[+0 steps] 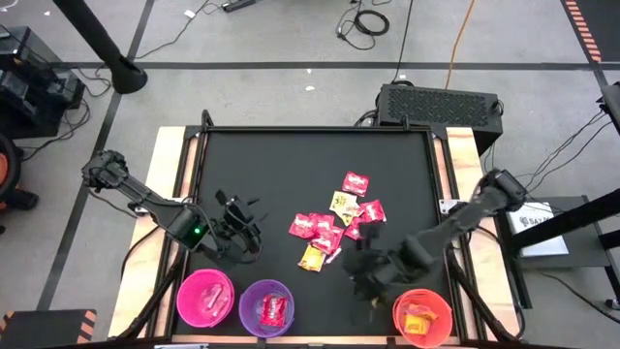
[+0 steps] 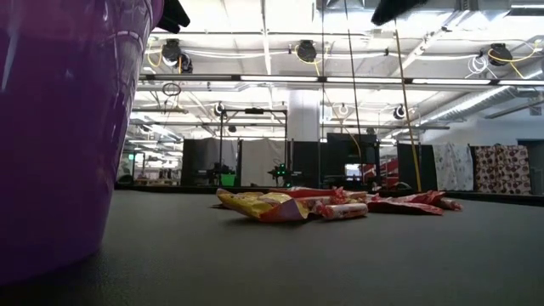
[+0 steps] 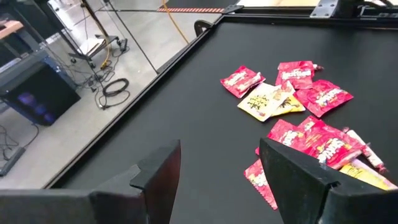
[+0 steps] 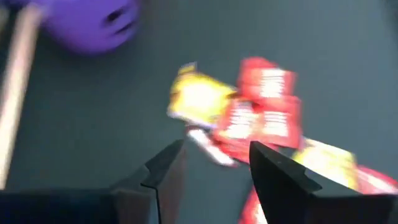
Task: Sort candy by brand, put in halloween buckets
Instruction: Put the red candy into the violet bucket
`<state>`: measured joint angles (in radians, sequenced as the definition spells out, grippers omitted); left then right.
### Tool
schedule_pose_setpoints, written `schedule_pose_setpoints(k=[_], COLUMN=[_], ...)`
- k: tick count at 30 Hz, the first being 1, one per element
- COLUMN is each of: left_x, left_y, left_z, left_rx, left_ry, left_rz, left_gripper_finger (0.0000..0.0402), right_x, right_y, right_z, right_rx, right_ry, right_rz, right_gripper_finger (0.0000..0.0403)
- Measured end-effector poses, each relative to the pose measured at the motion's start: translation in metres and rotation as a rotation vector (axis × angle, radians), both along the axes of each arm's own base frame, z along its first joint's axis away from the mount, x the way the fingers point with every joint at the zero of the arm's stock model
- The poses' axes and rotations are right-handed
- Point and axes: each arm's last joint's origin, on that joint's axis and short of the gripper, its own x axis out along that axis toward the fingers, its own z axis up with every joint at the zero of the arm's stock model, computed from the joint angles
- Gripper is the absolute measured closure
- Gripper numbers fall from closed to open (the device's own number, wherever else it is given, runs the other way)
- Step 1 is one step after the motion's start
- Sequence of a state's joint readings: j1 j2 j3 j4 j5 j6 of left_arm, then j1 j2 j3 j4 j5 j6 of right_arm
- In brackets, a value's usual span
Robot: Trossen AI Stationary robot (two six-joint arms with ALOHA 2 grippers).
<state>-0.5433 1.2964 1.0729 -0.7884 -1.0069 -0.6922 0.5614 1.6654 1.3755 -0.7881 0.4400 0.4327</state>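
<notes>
The candy [image 1: 334,223] lies in a loose pile of red and yellow packets at the middle of the black table; it also shows in the low view as candy [image 2: 323,204]. Three halloween buckets stand along the near edge: pink [image 1: 205,298], purple [image 1: 266,307] and orange [image 1: 423,317]. My left gripper [image 1: 247,231] [image 3: 221,168] hovers open left of the pile, with nothing between its fingers. My right gripper [image 1: 356,267] [image 4: 214,168] hovers open just near-right of the pile, beside the orange bucket, with the candy [image 4: 249,118] ahead of its fingers.
The pink bucket holds pale packets, the purple one a red packet, the orange one yellow packets. A raised rim [image 1: 194,194] frames the black table. A dark box [image 1: 441,105] stands beyond the far edge. Bare table lies between the pile and the far edge.
</notes>
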Motion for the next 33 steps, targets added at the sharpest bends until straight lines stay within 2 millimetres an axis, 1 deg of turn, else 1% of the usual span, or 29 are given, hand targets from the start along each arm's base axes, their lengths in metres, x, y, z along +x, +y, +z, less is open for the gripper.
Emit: schedule_pose_setpoints(k=[2, 4, 8, 11, 13, 15, 18, 22, 25, 27, 30, 33], left_x=[0.0, 0.0, 0.0, 0.0, 0.0, 0.0, 0.0, 0.0, 0.0, 0.001, 0.001, 0.001], left_y=[0.0, 0.0, 0.0, 0.0, 0.001, 0.002, 0.002, 0.002, 0.002, 0.002, 0.003, 0.004], left_z=[0.0, 0.0, 0.0, 0.0, 0.0, 0.0, 0.0, 0.0, 0.0, 0.0, 0.0, 0.0], left_rx=[0.002, 0.003, 0.017, 0.021, 0.022, 0.033, 0.035, 0.04, 0.055, 0.058, 0.056, 0.055], left_ry=[0.004, 0.004, 0.017, 0.02, 0.022, 0.03, 0.032, 0.036, 0.049, 0.052, 0.051, 0.05], left_rz=[0.0, 0.0, -0.01, -0.012, -0.01, -0.014, -0.014, -0.018, -0.027, -0.028, -0.022, -0.021], left_gripper_finger=[0.0175, 0.0175, 0.0175, 0.0175, 0.0175, 0.0175, 0.0175, 0.0175, 0.0175, 0.0175, 0.0175, 0.0175], right_x=[0.013, 0.021, 0.028, 0.037, 0.04, 0.044, 0.044, 0.039, 0.038, 0.039, 0.034, 0.032], right_y=[-0.01, -0.022, -0.045, -0.061, -0.071, -0.076, -0.082, -0.097, -0.108, -0.115, -0.124, -0.133], right_z=[-0.022, -0.042, -0.072, -0.085, -0.093, -0.099, -0.106, -0.107, -0.102, -0.104, -0.117, -0.128], right_rx=[0.043, 0.069, 0.095, 0.104, 0.094, 0.071, 0.065, 0.047, 0.046, 0.074, 0.152, 0.203], right_ry=[0.037, 0.066, 0.098, 0.092, 0.11, 0.122, 0.17, 0.244, 0.214, 0.187, 0.208, 0.173], right_rz=[0.087, 0.114, 0.071, 0.01, -0.013, -0.011, -0.022, -0.065, -0.059, -0.032, 0.0, -0.013], right_gripper_finger=[0.0232, 0.0232, 0.0232, 0.0232, 0.0232, 0.0232, 0.0232, 0.0232, 0.0232, 0.0232, 0.0232, 0.0232])
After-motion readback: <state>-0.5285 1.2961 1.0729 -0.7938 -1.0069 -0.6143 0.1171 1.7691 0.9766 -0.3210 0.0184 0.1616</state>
